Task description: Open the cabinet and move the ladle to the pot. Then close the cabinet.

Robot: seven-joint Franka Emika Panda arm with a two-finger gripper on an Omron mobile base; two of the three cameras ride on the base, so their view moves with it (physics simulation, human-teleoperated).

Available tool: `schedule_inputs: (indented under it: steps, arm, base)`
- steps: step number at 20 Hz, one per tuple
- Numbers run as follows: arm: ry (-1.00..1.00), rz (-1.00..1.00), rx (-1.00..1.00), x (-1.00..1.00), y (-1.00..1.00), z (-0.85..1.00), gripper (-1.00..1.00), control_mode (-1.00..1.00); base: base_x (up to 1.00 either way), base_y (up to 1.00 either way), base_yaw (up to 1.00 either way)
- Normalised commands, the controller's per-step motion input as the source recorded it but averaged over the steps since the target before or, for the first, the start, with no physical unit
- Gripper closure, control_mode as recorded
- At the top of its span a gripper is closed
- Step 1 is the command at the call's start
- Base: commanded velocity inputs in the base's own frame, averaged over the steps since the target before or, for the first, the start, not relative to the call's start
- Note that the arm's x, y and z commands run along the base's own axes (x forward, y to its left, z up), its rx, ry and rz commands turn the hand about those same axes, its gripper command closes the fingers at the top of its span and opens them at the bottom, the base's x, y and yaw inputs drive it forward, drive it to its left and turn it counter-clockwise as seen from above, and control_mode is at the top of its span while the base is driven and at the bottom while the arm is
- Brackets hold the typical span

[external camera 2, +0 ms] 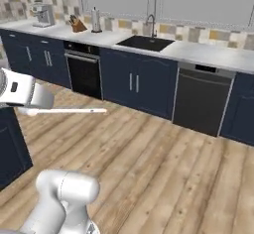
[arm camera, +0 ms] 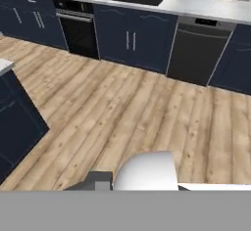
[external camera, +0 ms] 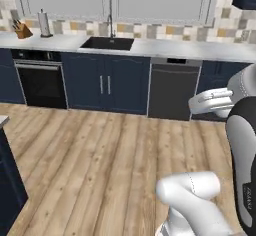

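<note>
Kitchen floor (external camera: 100, 170), sink (external camera: 107, 43), dishwasher (external camera: 172, 87)

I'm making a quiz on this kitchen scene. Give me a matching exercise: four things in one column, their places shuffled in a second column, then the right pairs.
Things:
1. sink
2. oven
3. dishwasher
4. ladle

Places:
A. right of the two-door base cabinet
B. level in the air above the wood floor
C. set into the countertop
D. below the knife block

Pairs: 1-C, 2-D, 3-A, 4-B.
</note>
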Motion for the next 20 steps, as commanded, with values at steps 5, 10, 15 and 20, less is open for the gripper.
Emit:
schedule_inputs:
  steps: [5, 10, 15, 20]
  arm:
    - [0.00, 0.00, 0.00, 0.00, 0.00, 0.00, 1.00, 1.00]
    - [0.00, 0.00, 0.00, 0.00, 0.00, 0.00, 1.00, 1.00]
    - [0.00, 0.00, 0.00, 0.00, 0.00, 0.00, 1.00, 1.00]
    - [0.00, 0.00, 0.00, 0.00, 0.00, 0.00, 1.00, 1.00]
  base:
    - [0.00, 0.09, 0.80]
    - [0.07, 0.09, 0.79]
    - [0.28, 0.04, 0.76]
    - [0.72, 0.00, 0.67]
